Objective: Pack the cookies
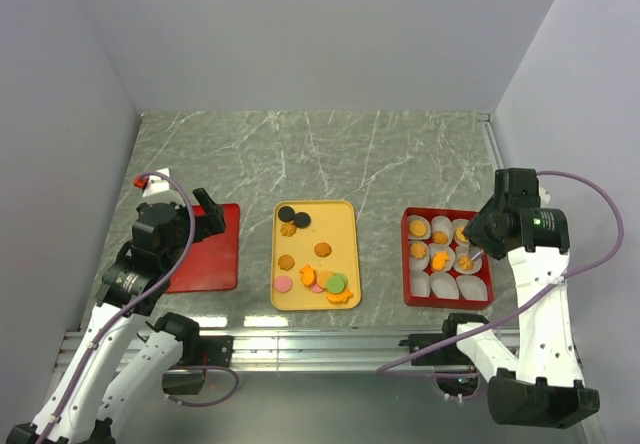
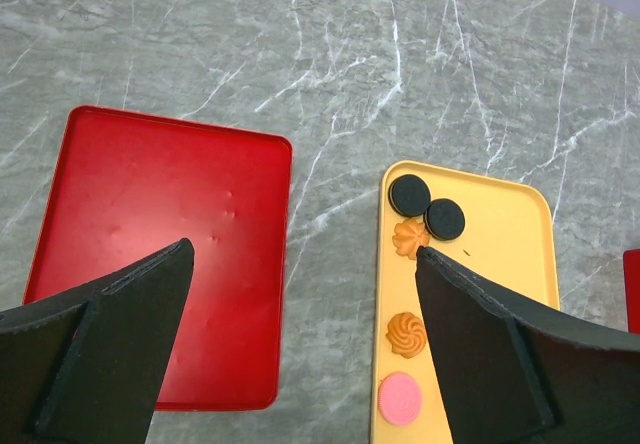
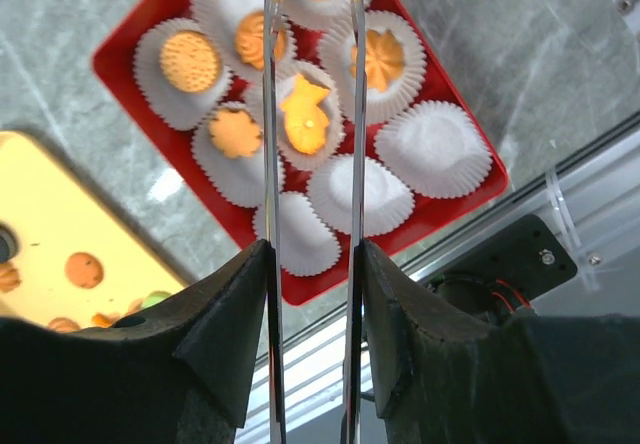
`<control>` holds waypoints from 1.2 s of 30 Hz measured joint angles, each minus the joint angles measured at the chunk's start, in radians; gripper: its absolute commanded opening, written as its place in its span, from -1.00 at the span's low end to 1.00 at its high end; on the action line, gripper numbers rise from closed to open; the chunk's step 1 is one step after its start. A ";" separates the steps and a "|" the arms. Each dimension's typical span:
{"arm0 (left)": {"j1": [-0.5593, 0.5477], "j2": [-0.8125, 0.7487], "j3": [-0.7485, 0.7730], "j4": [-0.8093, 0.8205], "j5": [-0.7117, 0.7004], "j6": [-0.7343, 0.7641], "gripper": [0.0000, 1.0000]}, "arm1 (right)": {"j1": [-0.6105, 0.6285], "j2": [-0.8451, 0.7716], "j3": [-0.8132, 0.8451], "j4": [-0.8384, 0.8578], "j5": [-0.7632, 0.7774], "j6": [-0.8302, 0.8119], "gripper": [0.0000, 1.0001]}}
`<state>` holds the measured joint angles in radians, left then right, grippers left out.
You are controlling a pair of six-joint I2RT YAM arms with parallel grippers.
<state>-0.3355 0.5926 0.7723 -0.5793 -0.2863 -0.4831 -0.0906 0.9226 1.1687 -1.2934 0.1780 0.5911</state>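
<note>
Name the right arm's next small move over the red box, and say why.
Probably lift straight up. The right gripper holds thin metal tongs with their tips to the right of the orange fish-shaped cookie, which already lies in the middle white paper cup of the red box. Three cups in the near row are empty and loose cookies remain on the yellow tray, so another fetch looks due.

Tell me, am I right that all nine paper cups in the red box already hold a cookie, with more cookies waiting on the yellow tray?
Not quite: three of the nine paper cups are empty, and only six hold cookies, as the right wrist view shows. The red box and the yellow tray with more cookies are as you say.
</note>
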 measured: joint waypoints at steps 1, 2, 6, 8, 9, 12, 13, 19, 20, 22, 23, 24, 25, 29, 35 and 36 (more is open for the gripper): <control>0.000 -0.001 0.000 0.000 0.000 0.000 0.99 | 0.000 0.008 0.013 0.000 -0.008 -0.005 -0.05; 0.000 -0.001 0.000 0.000 0.000 0.000 0.99 | 0.001 0.018 0.027 0.000 -0.017 -0.007 -0.05; 0.000 -0.003 0.000 0.000 -0.001 0.000 0.99 | 0.040 0.068 0.089 0.000 -0.047 -0.006 -0.05; 0.000 -0.008 0.000 0.000 -0.002 0.000 0.99 | 0.100 0.101 0.126 -0.005 -0.052 0.001 -0.05; 0.000 -0.011 0.000 0.000 -0.003 0.000 0.99 | 0.139 0.121 0.147 -0.003 -0.053 0.006 -0.04; 0.003 -0.022 0.000 0.000 -0.007 0.000 0.99 | 0.283 0.199 0.229 -0.006 -0.055 0.031 -0.04; 0.005 -0.025 0.000 0.000 -0.007 0.000 0.99 | 0.327 0.229 0.255 -0.008 -0.056 0.041 -0.04; 0.023 -0.028 0.000 0.000 -0.006 0.000 0.99 | 0.511 0.347 0.354 -0.009 -0.068 0.074 -0.04; 0.027 -0.028 0.000 0.000 -0.006 0.000 0.99 | 0.534 0.360 0.363 -0.015 -0.069 0.078 -0.04; 0.032 -0.029 0.000 0.000 -0.006 0.000 0.99 | 0.590 0.385 0.381 -0.025 -0.071 0.083 -0.04; 0.034 -0.031 0.000 0.000 -0.006 0.000 0.99 | 0.622 0.397 0.388 -0.029 -0.076 0.085 -0.04; 0.035 -0.033 0.000 0.000 -0.006 0.000 0.99 | 0.653 0.407 0.393 -0.029 -0.079 0.085 -0.03; 0.036 -0.035 0.000 0.000 -0.006 0.000 0.99 | 0.692 0.420 0.397 -0.031 -0.080 0.089 -0.03; 0.040 -0.041 0.000 0.000 -0.006 0.000 0.99 | 0.828 0.462 0.399 -0.036 -0.082 0.100 -0.03; 0.047 -0.041 0.000 0.000 -0.006 0.000 0.99 | 0.957 0.484 0.396 -0.039 -0.087 0.123 -0.03; 0.047 -0.041 0.000 0.000 -0.006 0.000 0.99 | 0.974 0.484 0.395 -0.041 -0.089 0.126 -0.02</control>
<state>-0.2886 0.5514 0.7723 -0.5793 -0.2920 -0.4828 0.8833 1.4063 1.5635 -1.3342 0.0891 0.7170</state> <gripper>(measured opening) 0.994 0.490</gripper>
